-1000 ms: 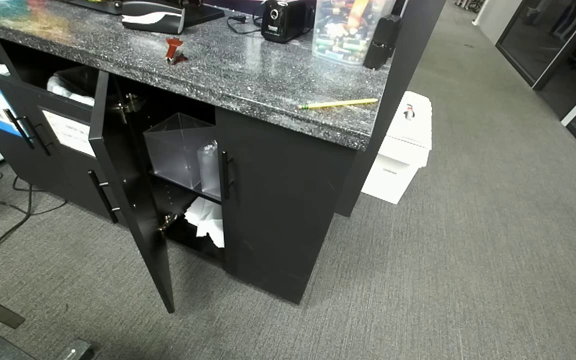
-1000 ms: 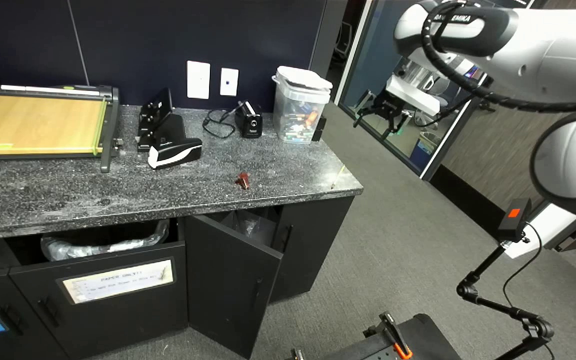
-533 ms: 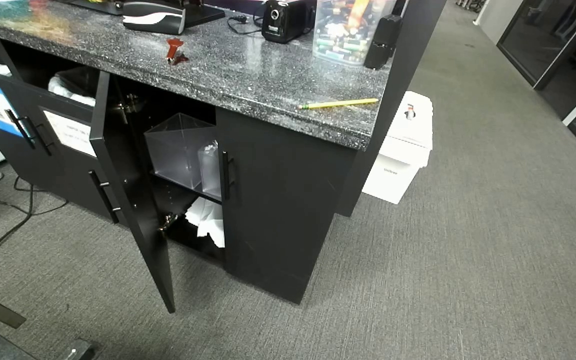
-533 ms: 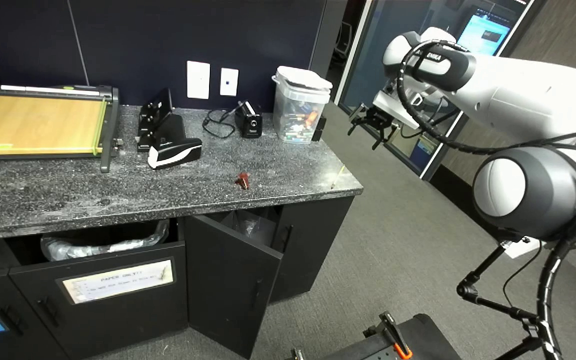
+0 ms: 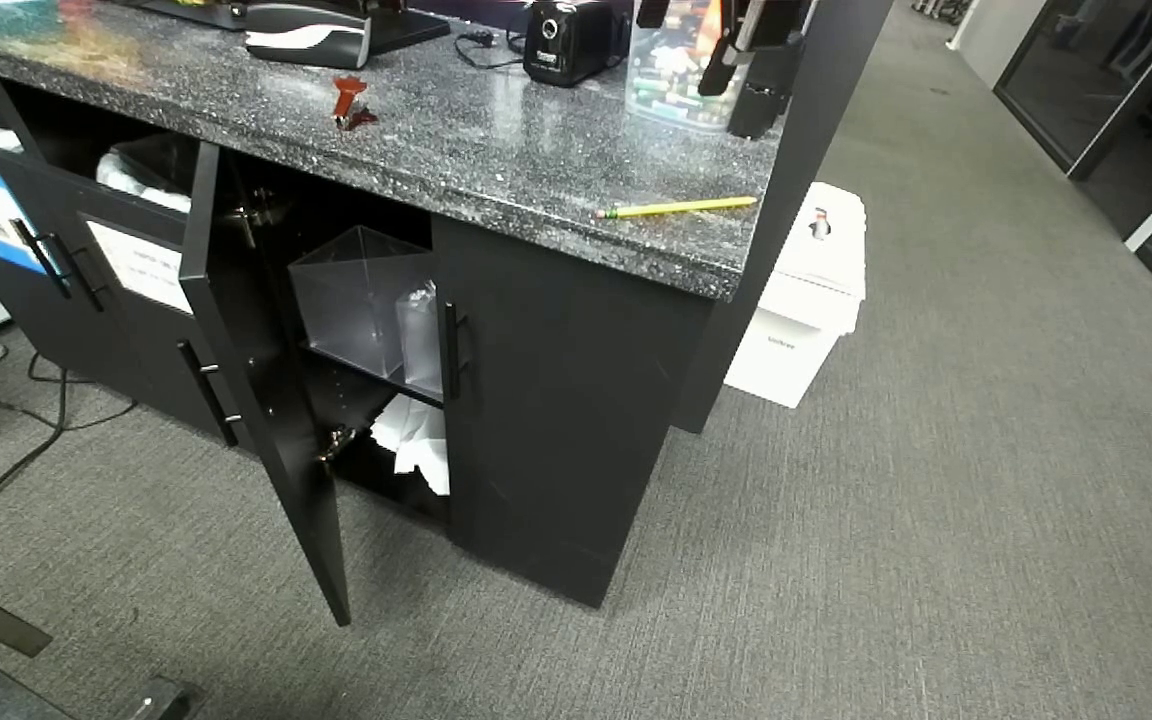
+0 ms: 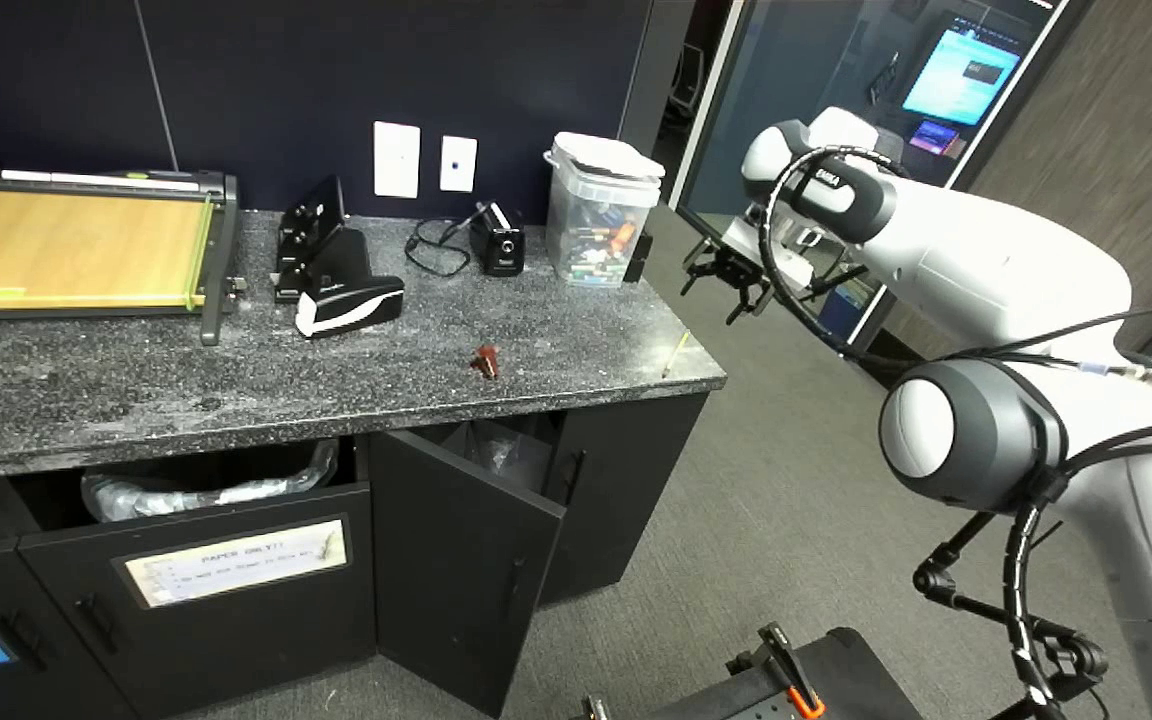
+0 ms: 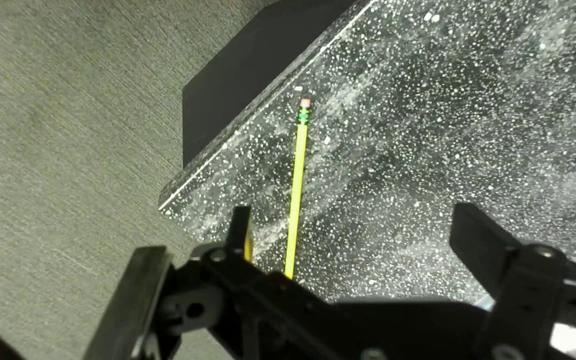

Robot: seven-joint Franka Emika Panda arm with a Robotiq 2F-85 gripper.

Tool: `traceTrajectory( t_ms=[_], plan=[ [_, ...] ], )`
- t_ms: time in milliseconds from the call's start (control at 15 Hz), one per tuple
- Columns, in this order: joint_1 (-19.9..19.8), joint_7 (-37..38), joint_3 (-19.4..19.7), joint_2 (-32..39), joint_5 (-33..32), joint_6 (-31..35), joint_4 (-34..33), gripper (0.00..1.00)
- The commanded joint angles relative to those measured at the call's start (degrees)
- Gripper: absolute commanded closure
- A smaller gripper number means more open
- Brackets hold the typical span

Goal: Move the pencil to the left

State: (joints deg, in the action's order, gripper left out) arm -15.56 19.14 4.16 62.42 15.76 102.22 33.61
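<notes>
Against a dark wall (image 6: 266, 90) stands a speckled grey counter (image 6: 576, 325) on black cabinets (image 6: 616, 480). Toward the counter's free end, at the back, a clear lidded tub (image 6: 565, 215) holds small colourful things (image 6: 601, 255). Forward of that tub, and well apart from it, the yellow pencil (image 7: 295, 190) lies flat on the counter, eraser end toward the front edge. My hand (image 7: 352, 222) is spread wide, its two fingers (image 7: 480, 245) well apart. It hangs apart from the pencil; in an exterior view its fingers (image 5: 721, 76) cover part of the tub. In the wrist view the pencil shows between the fingers, nearer one of them, one end hidden behind the hand. My white arm (image 6: 986, 255) extends on the tub's free-end side. Just beside the tub, on its opposite side, sits a black pencil sharpener (image 6: 498, 245). Farther from the tub that way are a black-and-white stapler (image 6: 351, 305), a hole punch (image 6: 336, 255) and, most distant, a paper cutter (image 6: 66, 250). A red staple remover (image 6: 485, 362) rests forward of the tub, toward its sharpener side. Lower than the tub, a cabinet door (image 6: 466, 570) stands open, and a white bin (image 5: 784, 310) sits past the counter's end.
</notes>
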Motion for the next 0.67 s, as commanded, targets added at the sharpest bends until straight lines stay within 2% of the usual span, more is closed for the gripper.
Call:
traceTrajectory(
  t_ms=[0,600],
  plan=[
    [-0.8,4.1,-1.0,5.2,-1.5,-2.4,-6.8,0.00],
    [-0.7,10.7,-0.6,11.9,-4.1,-3.2,-11.0,0.00]
  ],
)
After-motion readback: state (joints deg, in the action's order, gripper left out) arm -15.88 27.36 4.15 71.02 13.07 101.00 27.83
